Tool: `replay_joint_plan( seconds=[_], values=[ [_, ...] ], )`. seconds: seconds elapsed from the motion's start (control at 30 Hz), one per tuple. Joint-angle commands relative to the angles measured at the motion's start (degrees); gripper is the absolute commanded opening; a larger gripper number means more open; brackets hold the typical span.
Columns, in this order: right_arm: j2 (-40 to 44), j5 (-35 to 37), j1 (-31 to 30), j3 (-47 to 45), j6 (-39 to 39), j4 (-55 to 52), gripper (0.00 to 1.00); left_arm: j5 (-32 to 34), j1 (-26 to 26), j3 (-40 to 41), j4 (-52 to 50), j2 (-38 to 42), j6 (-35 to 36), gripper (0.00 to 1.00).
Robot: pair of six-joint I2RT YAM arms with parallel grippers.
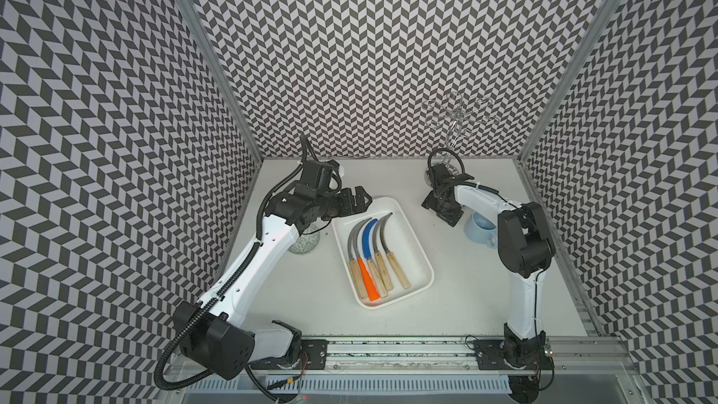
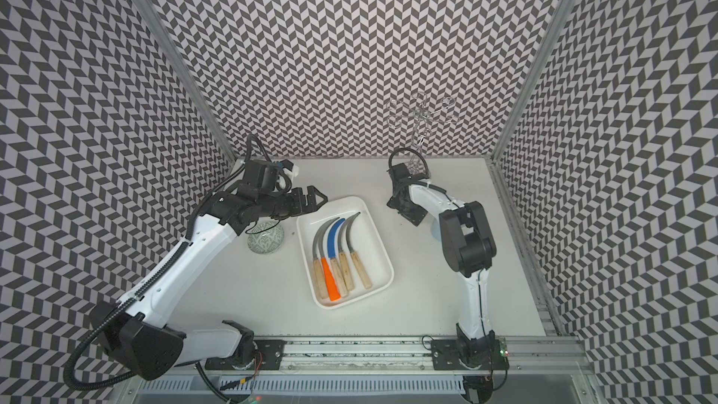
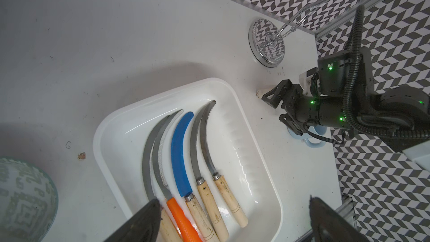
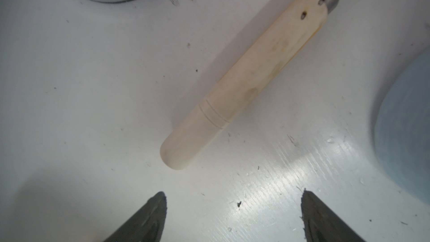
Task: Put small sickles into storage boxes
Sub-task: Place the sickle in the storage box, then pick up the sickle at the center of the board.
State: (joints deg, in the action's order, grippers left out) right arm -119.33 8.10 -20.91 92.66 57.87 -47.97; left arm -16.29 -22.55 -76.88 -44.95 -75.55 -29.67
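Left claw (image 1: 360,199) idles open; my right claw (image 4: 233,193) gapes empty above the last sickle (image 4: 244,77), at two o'clock of the tray (image 1: 406,242), needing lowering and closing.

Chevron-patterned walls (image 1: 369,52), black on pale, are enclosing three sides. Aluminium corner posts (image 1: 211,60) are rising at the back. White tabletop (image 1: 311,285) is showing scuffs and soft glare. Metal rail (image 1: 388,347) is running along the front.

Overhead stereo pair, two wrist close-ups
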Motion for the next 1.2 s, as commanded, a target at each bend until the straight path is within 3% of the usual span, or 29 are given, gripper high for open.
replay_joint_plan(
  seconds=[0.0, 0.7, 1.17],
  values=[
    [-1.5, 0.1, 0.7, 2.9, 2.4, 0.1, 0.9, 1.3, 0.3, -2.4, -1.1, -0.3, 1.5, 1.0],
    [-9.5, -4.6, 5.5, 11.1, 6.8, -1.7, 0.9, 2.2, 0.6, -3.5, -1.8, -1.7, 2.2, 1.0],
    [-13.5, -6.9, 7.6, 12.8, 5.0, -6.6, 0.83, 1.2, 1.8, -2.5, -0.7, -1.0, 1.6, 1.0]
  ],
)
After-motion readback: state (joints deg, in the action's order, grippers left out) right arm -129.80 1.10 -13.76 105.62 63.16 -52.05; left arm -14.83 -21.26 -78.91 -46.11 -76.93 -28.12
